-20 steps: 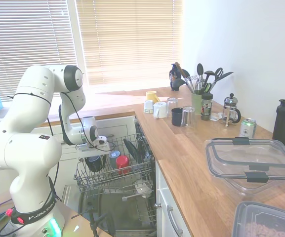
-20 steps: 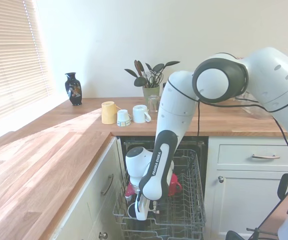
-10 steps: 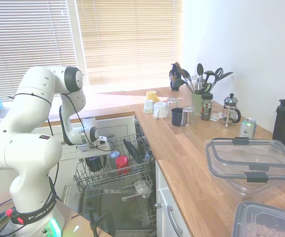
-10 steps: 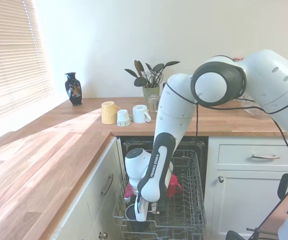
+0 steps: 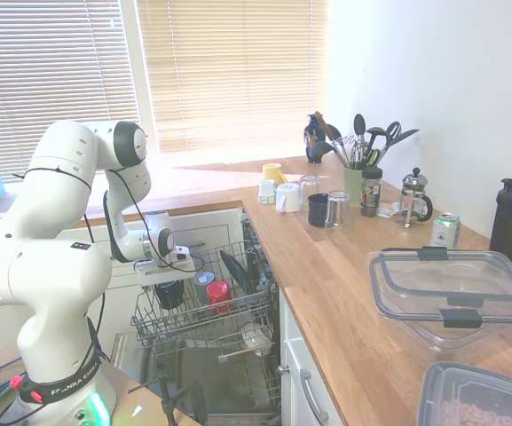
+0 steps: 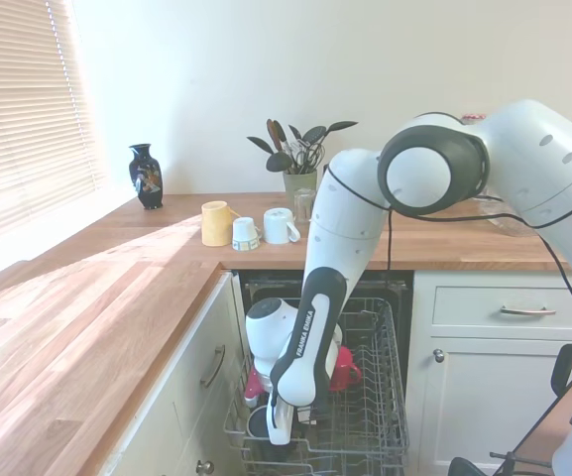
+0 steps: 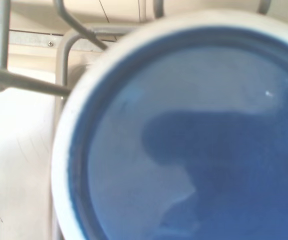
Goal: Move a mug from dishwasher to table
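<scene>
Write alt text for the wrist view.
A close, blurred look straight down at the blue underside and pale foot ring of an upturned mug fills the picture. Grey wires of the dishwasher rack cross behind it.

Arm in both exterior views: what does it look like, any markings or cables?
The arm is glossy white with rounded segments and dark grey joint caps. White "FRANKA EMIKA" lettering runs along the forearm. A thin black cable loops alongside the links. The gripper body is white.
</scene>
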You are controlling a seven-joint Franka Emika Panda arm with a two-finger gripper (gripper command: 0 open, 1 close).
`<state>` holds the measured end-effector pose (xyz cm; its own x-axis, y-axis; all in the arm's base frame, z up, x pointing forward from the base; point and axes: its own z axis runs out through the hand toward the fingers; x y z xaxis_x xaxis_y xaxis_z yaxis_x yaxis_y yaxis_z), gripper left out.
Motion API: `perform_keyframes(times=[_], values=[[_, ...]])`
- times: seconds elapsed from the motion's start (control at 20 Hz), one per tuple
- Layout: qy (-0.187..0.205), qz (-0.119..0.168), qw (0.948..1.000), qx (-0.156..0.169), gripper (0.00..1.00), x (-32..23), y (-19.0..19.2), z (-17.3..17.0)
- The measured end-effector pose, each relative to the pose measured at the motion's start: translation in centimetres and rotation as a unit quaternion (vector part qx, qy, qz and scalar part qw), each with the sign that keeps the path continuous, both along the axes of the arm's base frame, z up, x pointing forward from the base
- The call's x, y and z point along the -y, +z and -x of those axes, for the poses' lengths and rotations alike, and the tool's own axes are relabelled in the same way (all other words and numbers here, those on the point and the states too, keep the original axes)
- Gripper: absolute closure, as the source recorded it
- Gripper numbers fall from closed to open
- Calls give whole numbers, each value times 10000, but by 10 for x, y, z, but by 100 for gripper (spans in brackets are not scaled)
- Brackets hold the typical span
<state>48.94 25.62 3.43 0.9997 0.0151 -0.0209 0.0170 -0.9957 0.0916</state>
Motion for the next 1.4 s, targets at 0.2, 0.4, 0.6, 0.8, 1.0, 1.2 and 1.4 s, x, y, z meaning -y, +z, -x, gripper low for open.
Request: perform_keyframes(times=[0.2, 0.4, 0.6, 0.8, 1.0, 1.2, 1.4], values=[[-13, 5, 10000, -16, 100, 2, -1, 1], [-24, 4, 10000, -24, 100, 2, -2, 1], [-11, 32, 10000, 15, 100, 1, -1, 0], [-27, 31, 10000, 23, 100, 1, -1, 0], [-89, 11, 10000, 37, 100, 2, 2, -1], [-100, 38, 9999, 93, 100, 3, 7, -1], [-175, 84, 9996, 194, 100, 7, 16, 1]])
